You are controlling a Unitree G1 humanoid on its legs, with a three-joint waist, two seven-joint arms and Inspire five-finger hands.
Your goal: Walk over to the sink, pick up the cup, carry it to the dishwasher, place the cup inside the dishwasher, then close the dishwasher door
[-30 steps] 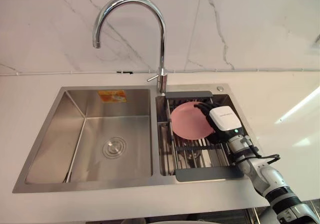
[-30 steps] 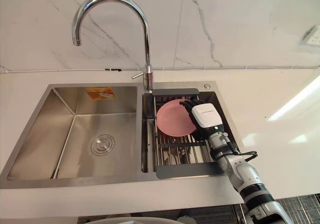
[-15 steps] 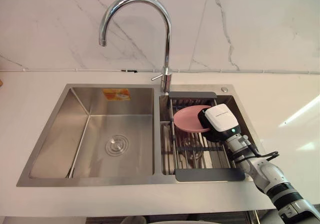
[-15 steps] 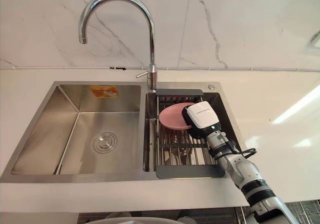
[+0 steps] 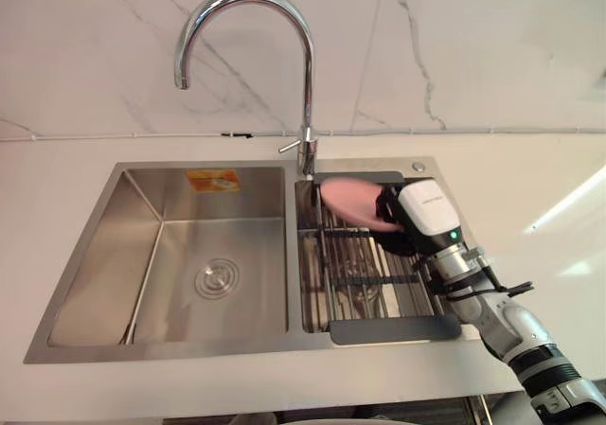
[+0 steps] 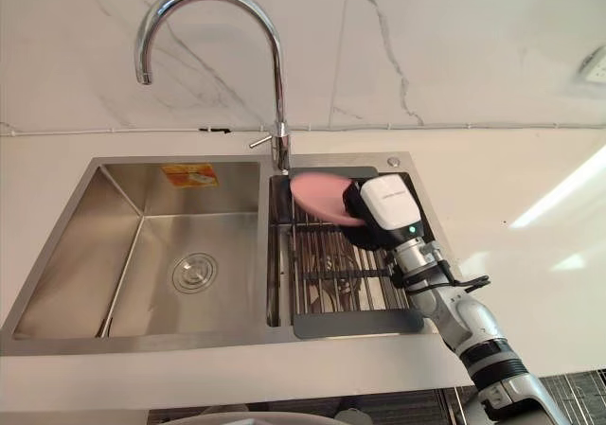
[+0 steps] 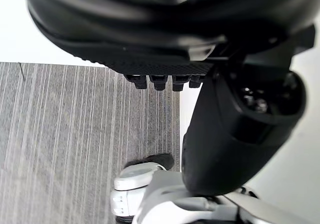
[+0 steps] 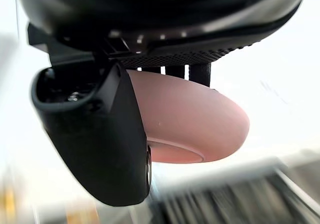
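Above the drying rack in the sink, right hand grips the pink cup, bowl-shaped, apparently clear of the rack. Pickup judged done; carrying, placing in the dishwasher and closing its door are left. Left hand idle over the floor; open, holding nothing.

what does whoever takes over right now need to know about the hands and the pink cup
Right hand: shut on the pink shallow cup, held above the dark wire rack in the steel sink's right basin.
Left hand: open, holding nothing, over grey striped floor.
Done: at the sink, cup gripped, seemingly clear of the rack.
Left: carry to the dishwasher, place inside, close the door.
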